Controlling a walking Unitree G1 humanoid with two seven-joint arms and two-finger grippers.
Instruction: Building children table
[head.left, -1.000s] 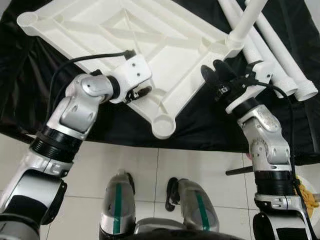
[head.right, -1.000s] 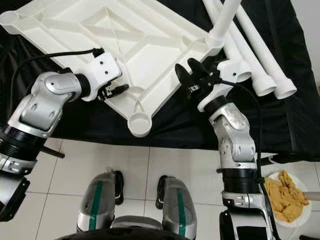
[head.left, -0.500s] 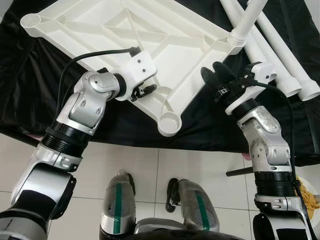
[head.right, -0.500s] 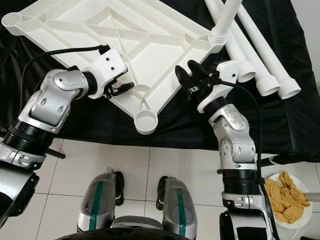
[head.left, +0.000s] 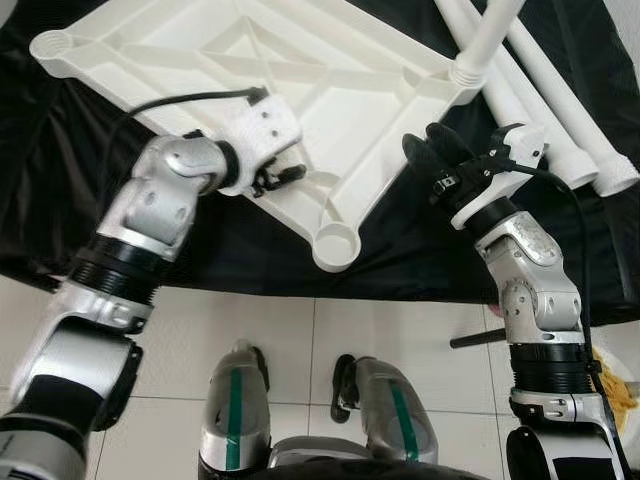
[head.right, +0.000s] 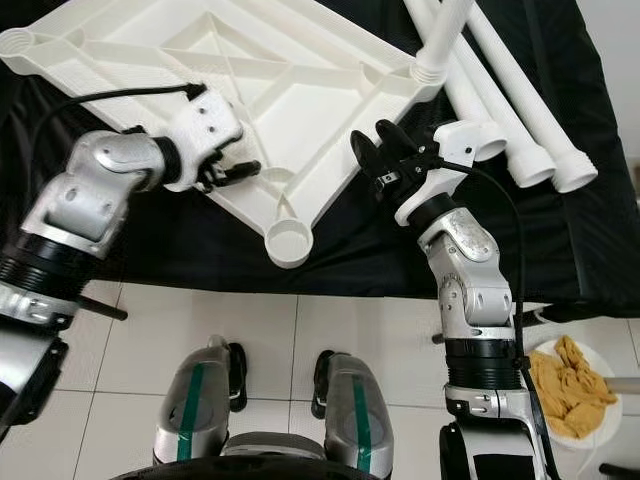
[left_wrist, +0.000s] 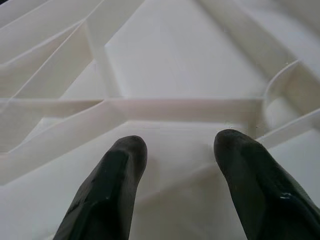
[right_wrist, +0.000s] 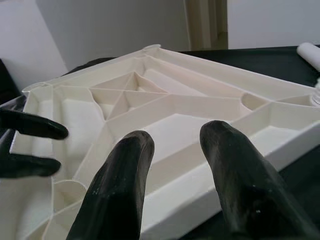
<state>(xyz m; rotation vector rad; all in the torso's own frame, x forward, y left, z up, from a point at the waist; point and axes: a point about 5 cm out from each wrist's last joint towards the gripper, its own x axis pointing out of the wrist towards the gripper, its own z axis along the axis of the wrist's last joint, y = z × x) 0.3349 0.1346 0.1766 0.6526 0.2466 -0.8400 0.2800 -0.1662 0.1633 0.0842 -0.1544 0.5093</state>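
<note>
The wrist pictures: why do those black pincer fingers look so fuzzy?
Left wrist view: the fingers sit close to the lens and blur, while the white tabletop stays softly lit. Right wrist view: fingers are blurred too, the tabletop ribs sharper.

The left claw (left_wrist: 177, 150) hangs close over the white plastic tabletop panel (left_wrist: 185, 65), its two black fingers (left_wrist: 107, 195) spread apart with a bare strip of panel between their tips. Raised ribs (left_wrist: 150, 107) cross the panel's underside, meeting at angles and walling off shallow flat compartments. A curved rib (left_wrist: 280, 82) arcs beside one fingertip.
</note>
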